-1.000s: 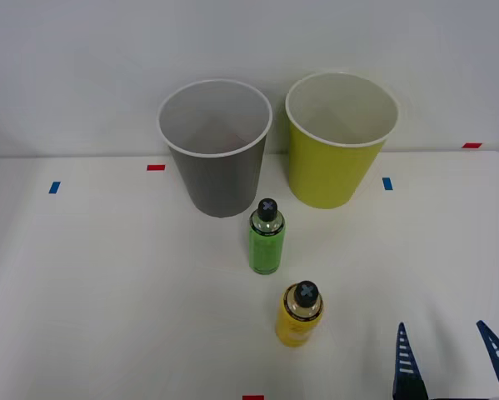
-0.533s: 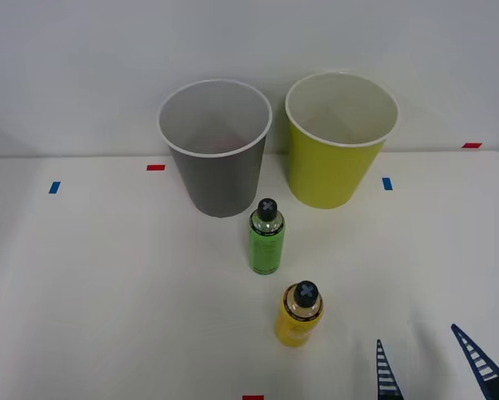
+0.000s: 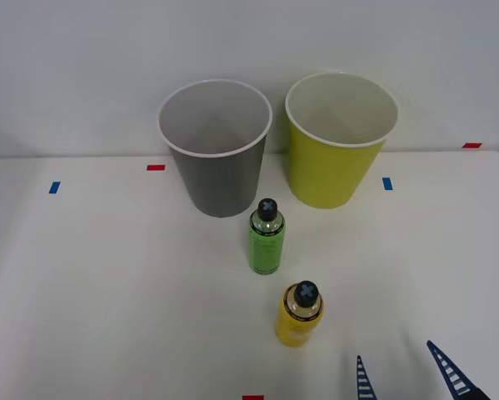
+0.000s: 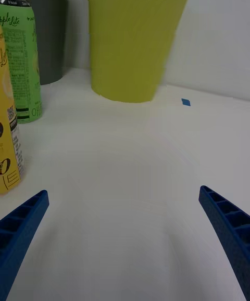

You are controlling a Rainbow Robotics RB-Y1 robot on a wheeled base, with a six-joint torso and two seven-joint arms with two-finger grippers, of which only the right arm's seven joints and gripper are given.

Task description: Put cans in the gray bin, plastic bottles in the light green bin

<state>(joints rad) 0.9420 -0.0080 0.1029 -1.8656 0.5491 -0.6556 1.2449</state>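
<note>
The front view's bottom edge cut off the right gripper [image 3: 401, 377] below its fingertips. In the wrist view, the yellow bottle [image 4: 8, 139] and gray bin [image 4: 44, 25] ran past the edge, and the green bottle's [image 4: 21, 61] small label print was unreadable.

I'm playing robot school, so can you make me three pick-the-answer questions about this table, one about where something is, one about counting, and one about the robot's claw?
1. Where does the green bottle stand?
A. In front of the bins, on the table
B. Inside the gray bin
C. Lying behind the bins

2. How many black-capped bottles are on the table?
A. One
B. Two
C. Four

3. How is the right gripper?
A. Shut on a bottle
B. Open and empty
C. Shut on a bin

Answers: 1 A, it stands upright before the gray bin and light green bin. 2 B, green plus the yellow bottle. 3 B, its blue fingers are spread apart with nothing between.
</note>
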